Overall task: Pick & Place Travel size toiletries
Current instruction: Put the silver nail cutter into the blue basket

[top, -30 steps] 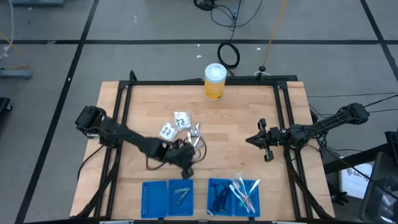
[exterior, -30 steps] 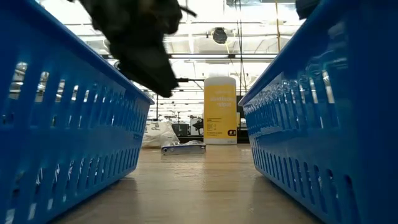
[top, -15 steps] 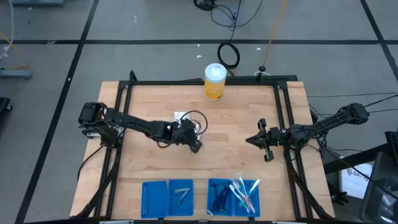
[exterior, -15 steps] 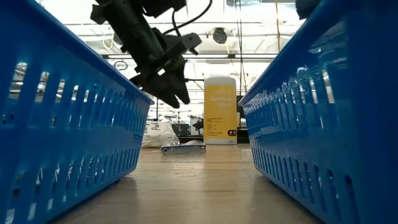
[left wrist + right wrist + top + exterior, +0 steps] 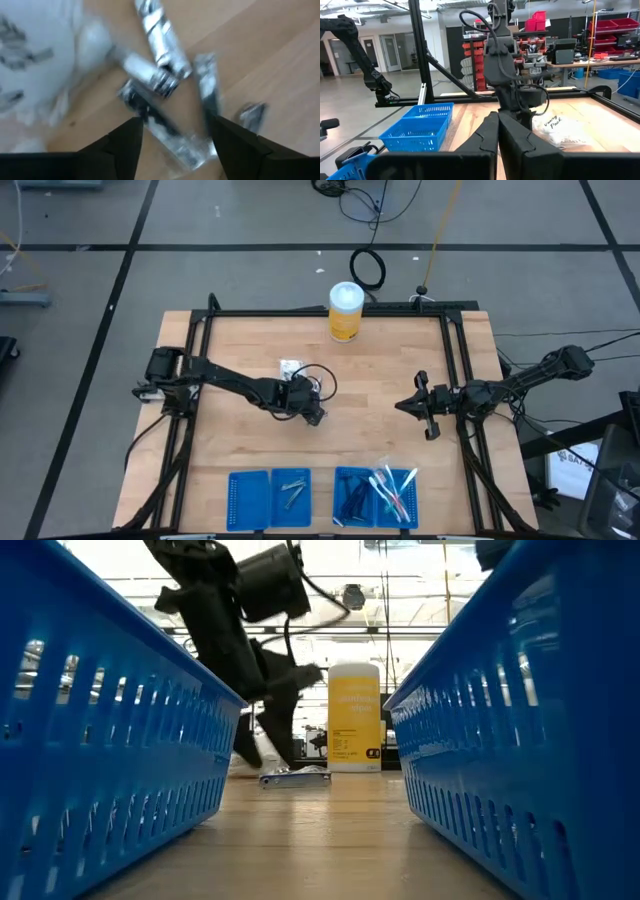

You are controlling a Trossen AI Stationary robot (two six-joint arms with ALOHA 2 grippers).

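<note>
Silver tubes lie under my left claw from above. Low across the tabletop, one tube rests beside it. My wrist camera shows tubes ahead of spread, empty fingers. My right claw waits closed.

Left end effector above silver tube

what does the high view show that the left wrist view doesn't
Only the high view: the yellow canister, both blue trays, and the right tool shut, waiting at the table's right side. Only the left wrist view: silver tubes close up, lying crossed on the wood. Both: the left tool open over the pile, and the white packets.
</note>
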